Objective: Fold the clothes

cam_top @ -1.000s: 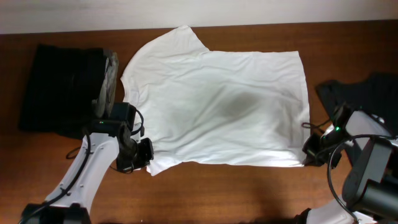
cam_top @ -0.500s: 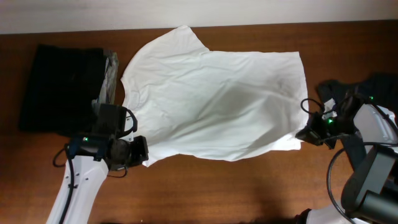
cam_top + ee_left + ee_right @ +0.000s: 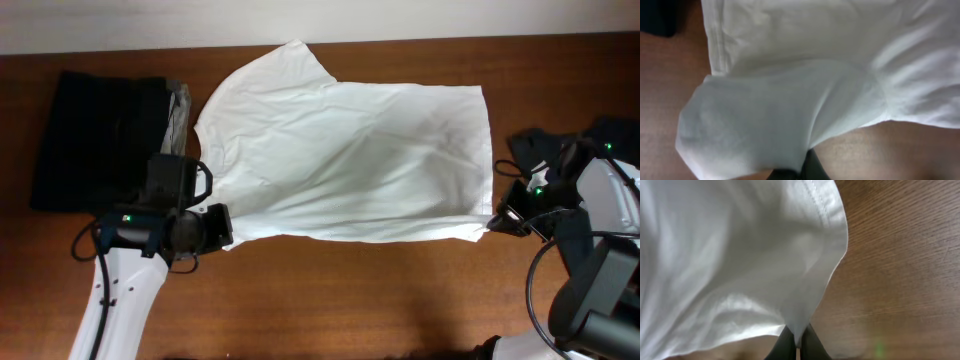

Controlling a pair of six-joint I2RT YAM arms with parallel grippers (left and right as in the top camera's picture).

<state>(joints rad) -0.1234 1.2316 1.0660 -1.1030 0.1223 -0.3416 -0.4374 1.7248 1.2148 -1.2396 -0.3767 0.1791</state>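
Note:
A large white T-shirt [image 3: 340, 150] lies spread over the brown table [image 3: 350, 300]. My left gripper [image 3: 225, 226] is shut on the shirt's near left corner, at the sleeve [image 3: 765, 125], and holds it raised off the wood. My right gripper [image 3: 493, 222] is shut on the near right hem corner [image 3: 805, 315], the cloth pinched between its dark fingers [image 3: 812, 345]. The near edge of the shirt hangs stretched between the two grippers. A black garment [image 3: 95, 135] with a grey one [image 3: 178, 120] lies folded at the far left.
Another dark garment [image 3: 590, 150] lies at the right edge, partly under my right arm. A pale wall band [image 3: 320, 20] runs along the far side. Bare wood [image 3: 350, 300] shows along the near side in front of the shirt.
Both grippers lifted the shirt's near corners off the table and carried them away from the near edge. The near edge of the shirt has pulled taut.

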